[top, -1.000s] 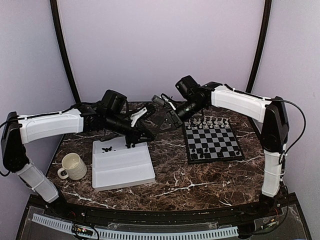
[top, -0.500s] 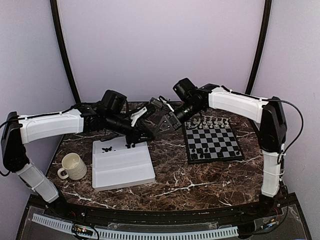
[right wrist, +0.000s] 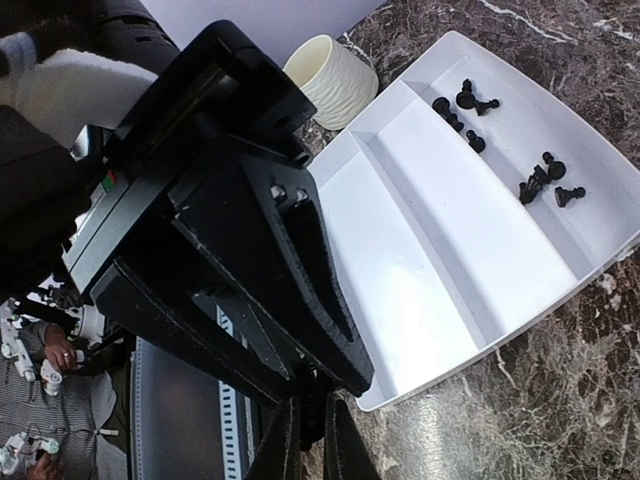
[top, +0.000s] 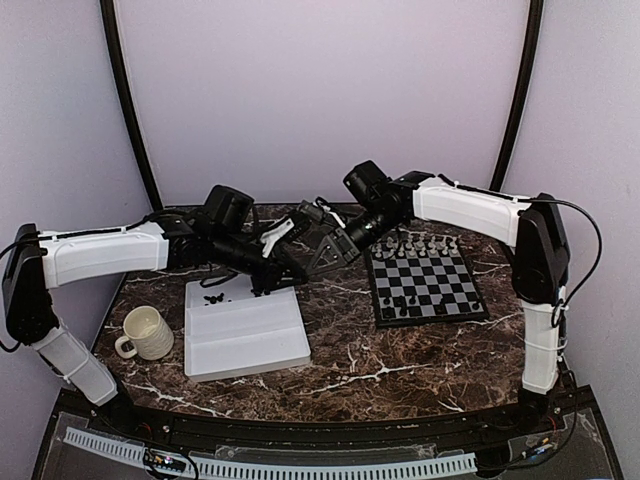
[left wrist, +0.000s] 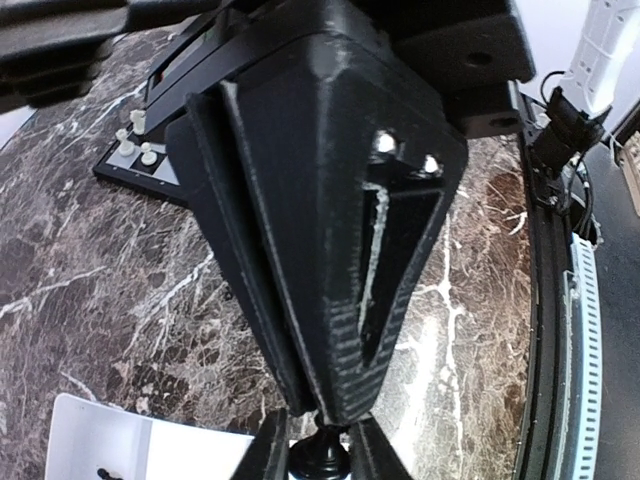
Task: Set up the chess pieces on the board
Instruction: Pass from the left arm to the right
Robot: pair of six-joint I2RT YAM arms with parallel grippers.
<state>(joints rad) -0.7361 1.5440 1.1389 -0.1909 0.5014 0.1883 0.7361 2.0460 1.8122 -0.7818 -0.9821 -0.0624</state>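
Black chess piece (left wrist: 320, 460) sits pinched inside the left end effector (left wrist: 318, 450).

table (top: 400, 355): mug (top: 145, 333) near-left | tray (top: 245, 335) just right of mug | board (top: 427, 285) right of tray, apart | pieces (top: 212, 297) in tray's far compartment, others on board's far and near rows | left gripper (left wrist: 320, 455) and right gripper (right wrist: 310, 440) tip to tip over tray's far-right corner, piece (left wrist: 320, 460) between left fingers
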